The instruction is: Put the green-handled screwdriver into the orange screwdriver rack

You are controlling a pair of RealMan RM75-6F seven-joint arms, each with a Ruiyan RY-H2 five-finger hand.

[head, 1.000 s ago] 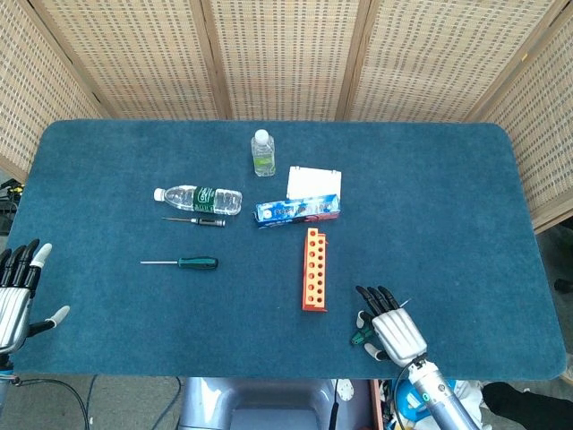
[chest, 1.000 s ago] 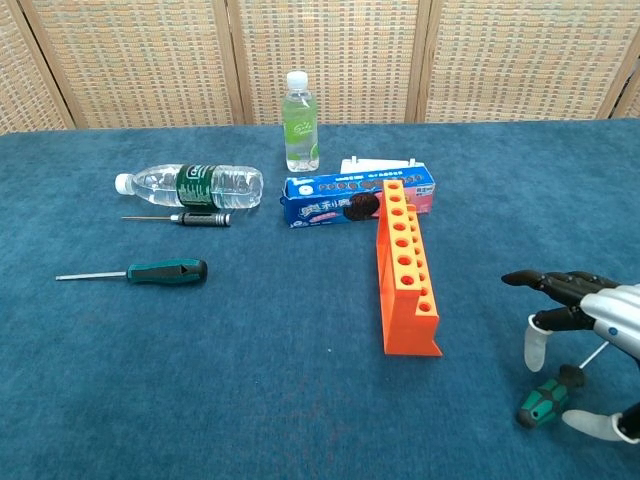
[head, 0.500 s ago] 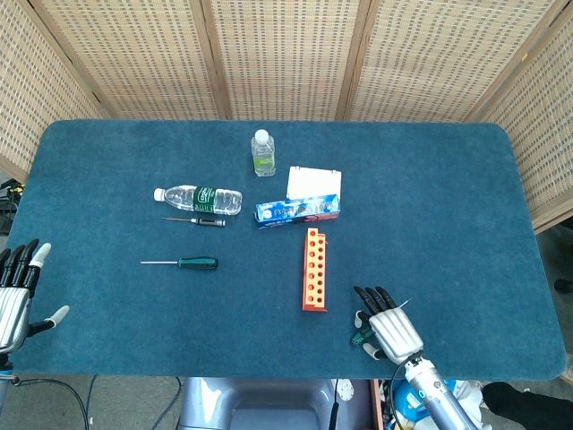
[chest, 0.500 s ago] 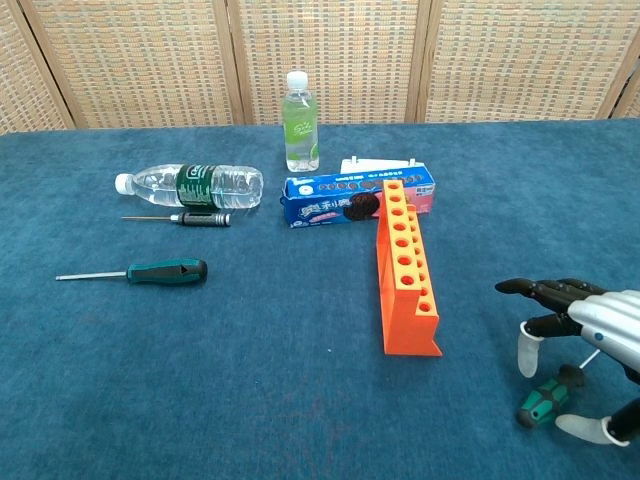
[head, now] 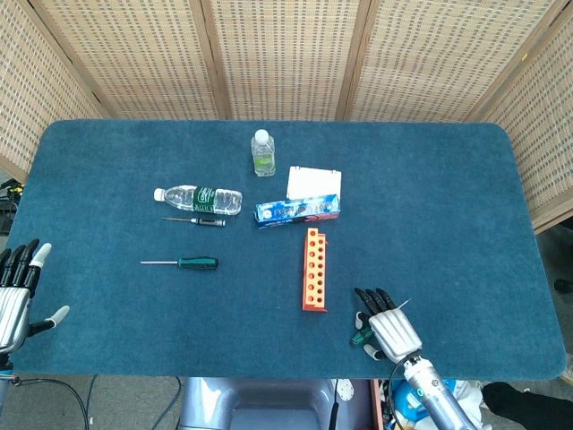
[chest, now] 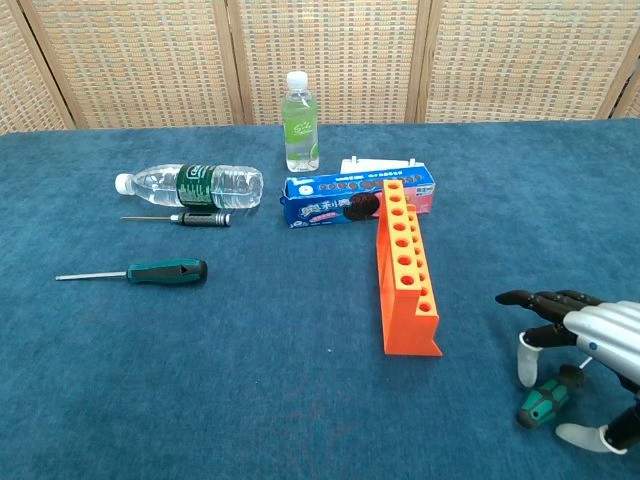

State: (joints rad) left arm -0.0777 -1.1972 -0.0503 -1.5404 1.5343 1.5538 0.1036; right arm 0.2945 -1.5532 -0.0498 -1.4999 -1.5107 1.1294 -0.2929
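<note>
The orange rack (head: 313, 269) (chest: 405, 272) stands lengthwise at table centre with its holes showing empty. One green-handled screwdriver (head: 195, 262) (chest: 165, 271) lies flat far to the rack's left. A second green-handled screwdriver (chest: 540, 405) (head: 361, 337) lies near the front edge, its shaft running under my right hand (head: 387, 324) (chest: 588, 338). That hand is down around its handle with fingers spread and thumb apart, not gripping it. My left hand (head: 16, 291) is at the front left corner, fingers apart and holding nothing.
A lying water bottle (chest: 190, 186) and a small black-handled screwdriver (chest: 195, 218) are at the left. An upright small bottle (chest: 300, 122), a blue biscuit box (chest: 335, 202) and a white box (head: 313, 184) sit behind the rack. Wicker screens close the back.
My right hand has sunk a little over the nearby screwdriver. Nothing else has moved.
</note>
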